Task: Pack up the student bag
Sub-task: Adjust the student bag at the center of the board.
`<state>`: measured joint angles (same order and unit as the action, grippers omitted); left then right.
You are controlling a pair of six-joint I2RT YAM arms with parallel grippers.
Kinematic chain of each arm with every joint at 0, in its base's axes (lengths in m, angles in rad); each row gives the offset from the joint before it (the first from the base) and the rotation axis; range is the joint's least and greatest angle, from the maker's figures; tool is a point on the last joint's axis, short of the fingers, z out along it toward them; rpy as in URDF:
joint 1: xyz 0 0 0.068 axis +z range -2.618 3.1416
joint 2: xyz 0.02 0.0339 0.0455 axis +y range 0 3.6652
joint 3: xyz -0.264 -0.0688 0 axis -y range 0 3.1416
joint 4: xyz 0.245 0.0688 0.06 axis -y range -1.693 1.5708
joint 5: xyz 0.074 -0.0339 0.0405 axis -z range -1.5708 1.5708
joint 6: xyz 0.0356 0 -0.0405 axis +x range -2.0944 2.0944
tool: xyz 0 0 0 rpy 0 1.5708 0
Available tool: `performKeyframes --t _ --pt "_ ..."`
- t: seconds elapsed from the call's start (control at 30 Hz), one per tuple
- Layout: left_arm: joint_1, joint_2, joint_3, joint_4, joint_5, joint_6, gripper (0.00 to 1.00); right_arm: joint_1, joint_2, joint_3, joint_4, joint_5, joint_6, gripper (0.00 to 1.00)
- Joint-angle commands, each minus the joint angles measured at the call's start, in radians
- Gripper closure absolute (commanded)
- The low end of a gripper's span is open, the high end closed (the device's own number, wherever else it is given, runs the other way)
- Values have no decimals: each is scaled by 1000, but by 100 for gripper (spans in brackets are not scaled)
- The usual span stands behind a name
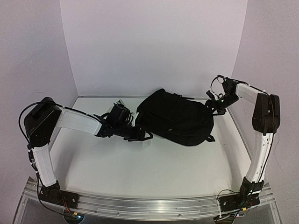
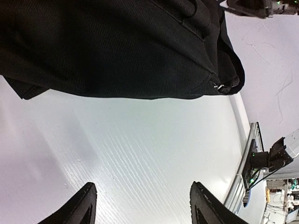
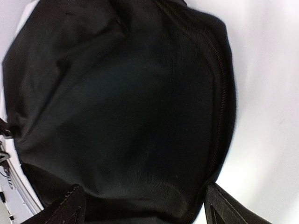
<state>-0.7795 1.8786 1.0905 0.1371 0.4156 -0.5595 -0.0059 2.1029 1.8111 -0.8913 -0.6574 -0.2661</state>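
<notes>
The student bag [image 1: 175, 116], black and rounded, lies zipped shut on the white table at mid back. My left gripper [image 1: 140, 135] sits low at its left end. In the left wrist view this gripper [image 2: 142, 205] is open over bare table, with the bag [image 2: 117, 46] and its zip pull [image 2: 217, 86] a short way ahead. My right gripper [image 1: 216, 105] hovers at the bag's right end. Through the right wrist camera its jaws [image 3: 145, 207] stand wide open just above the bag's black fabric [image 3: 121, 107], gripping nothing.
White walls [image 1: 154, 46] close in the table at the back and both sides. An aluminium rail [image 1: 149, 205] with both arm bases runs along the near edge. A short black strap [image 1: 210, 138] sticks out at the bag's lower right.
</notes>
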Motion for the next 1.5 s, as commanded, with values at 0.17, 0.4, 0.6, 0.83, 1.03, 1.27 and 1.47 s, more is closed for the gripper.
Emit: performKeyframes --t 0.17,0.4,0.6,0.83,1.03,1.27,1.47 --pt "60 24 92 85 54 -105 17 58 23 -118 40 53 -15 44" --pt "75 183 253 103 144 -112 17 191 -175 -458 55 -36 -102 48" --pt "98 228 348 50 153 -78 16 509 -378 -613 37 -102 -180 32" --pt "153 82 257 -48 119 -12 14 413 -484 -392 -66 -42 -201 9" --pt "139 -30 108 -86 104 -16 11 229 -313 -128 -80 16 -160 2" --pt "-19 -58 16 -131 9 -31 9 207 -28 188 15 133 -16 2" --pt "-77 -68 -96 -49 4 -146 11 207 172 430 79 124 34 2"
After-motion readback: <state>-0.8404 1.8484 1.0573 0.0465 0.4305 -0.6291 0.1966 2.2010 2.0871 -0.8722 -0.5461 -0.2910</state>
